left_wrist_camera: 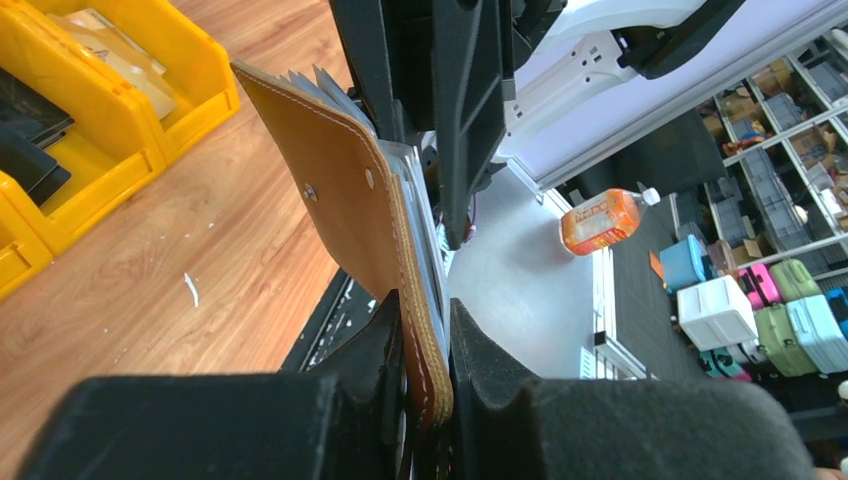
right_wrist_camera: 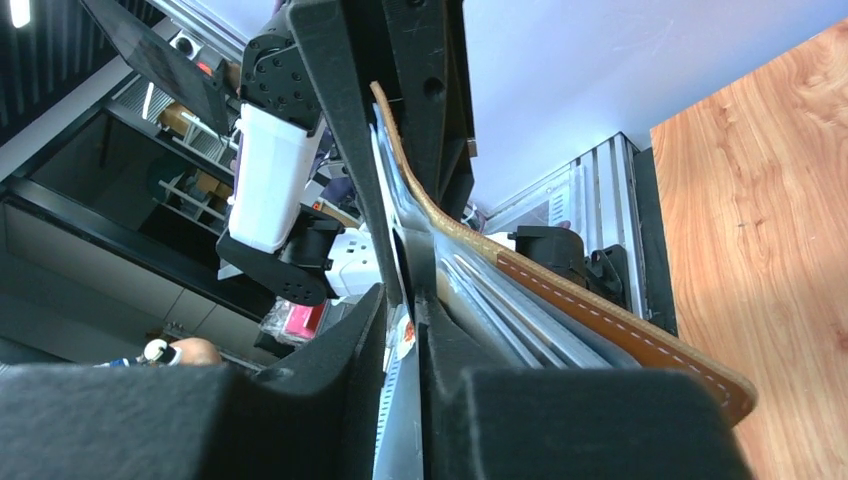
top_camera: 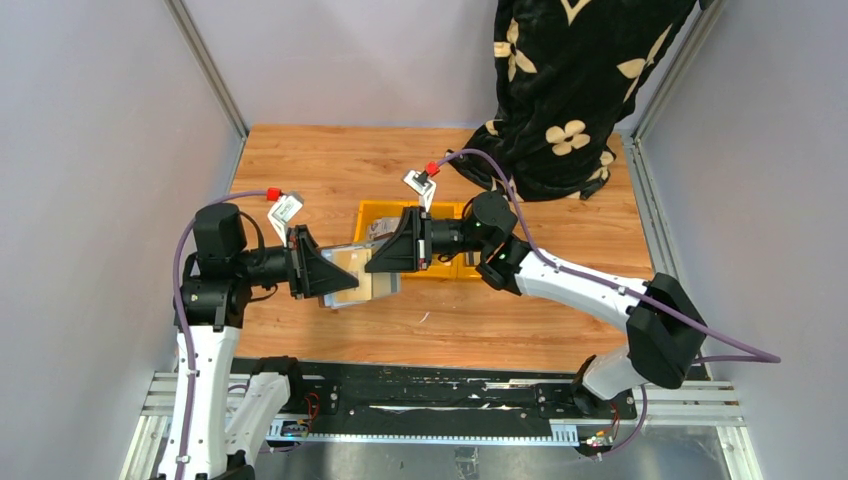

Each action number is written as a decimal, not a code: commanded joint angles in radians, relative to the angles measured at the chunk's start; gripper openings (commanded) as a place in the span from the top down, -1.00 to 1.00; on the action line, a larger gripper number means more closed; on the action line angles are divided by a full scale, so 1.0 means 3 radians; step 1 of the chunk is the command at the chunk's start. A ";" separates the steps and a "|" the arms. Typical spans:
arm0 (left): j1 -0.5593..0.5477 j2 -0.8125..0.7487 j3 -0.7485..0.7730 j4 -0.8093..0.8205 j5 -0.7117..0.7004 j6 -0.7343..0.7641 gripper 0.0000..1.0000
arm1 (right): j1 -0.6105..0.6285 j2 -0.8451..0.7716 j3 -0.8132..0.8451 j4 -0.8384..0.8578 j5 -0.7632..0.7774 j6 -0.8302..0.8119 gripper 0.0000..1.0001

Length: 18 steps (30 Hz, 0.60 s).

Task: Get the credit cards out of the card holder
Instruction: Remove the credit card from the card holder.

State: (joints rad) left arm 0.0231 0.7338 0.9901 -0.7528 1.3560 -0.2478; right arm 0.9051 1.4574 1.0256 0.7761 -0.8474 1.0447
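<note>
The brown leather card holder (top_camera: 352, 288) hangs open in the air between my two grippers, above the wooden table in front of the yellow tray. My left gripper (top_camera: 340, 276) is shut on one edge of the card holder (left_wrist_camera: 350, 190), with the leather and its grey sleeves pinched between the fingers (left_wrist_camera: 490, 360). My right gripper (top_camera: 378, 262) is shut on a thin tan credit card (right_wrist_camera: 408, 335) at the opposite edge. The holder's leather cover (right_wrist_camera: 600, 312) and clear sleeves (right_wrist_camera: 500, 320) fan out beside the card. Other cards inside the sleeves are hidden.
The yellow three-compartment tray (top_camera: 448, 268) lies just behind the grippers; in the left wrist view the tray (left_wrist_camera: 190, 110) holds dark cards (left_wrist_camera: 25, 120) and a tan card (left_wrist_camera: 100, 35). A black flower-patterned cloth (top_camera: 570, 90) stands at the back right. Grey walls enclose the table.
</note>
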 commanded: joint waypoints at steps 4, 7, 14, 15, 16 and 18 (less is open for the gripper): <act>-0.0034 -0.0047 0.0139 0.0076 0.0214 -0.0092 0.85 | 0.0012 0.0093 -0.0046 0.0363 -0.0040 0.0180 1.00; -0.0033 -0.0048 0.0138 0.0076 0.0225 -0.0086 0.80 | -0.0089 0.0033 -0.0186 0.0539 -0.0126 0.0278 1.00; -0.0035 -0.0013 0.0146 0.0077 0.0206 -0.0093 0.74 | -0.0265 -0.0164 -0.0343 0.0326 -0.0228 0.0115 1.00; -0.0035 -0.0015 0.0150 0.0078 0.0204 -0.0094 0.74 | -0.0296 -0.0212 -0.0378 0.0307 -0.0237 0.0094 1.00; -0.0034 -0.0021 0.0145 0.0077 0.0201 -0.0094 0.74 | -0.0341 -0.0253 -0.0412 0.0273 -0.0242 0.0061 1.00; -0.0032 -0.0025 0.0146 0.0076 0.0189 -0.0089 0.74 | -0.0403 -0.0338 -0.0447 0.0122 -0.0275 -0.0007 1.00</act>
State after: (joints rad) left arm 0.0196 0.7380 0.9993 -0.7563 1.3586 -0.2626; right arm 0.8310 1.4136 0.9234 0.8841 -0.8989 1.0958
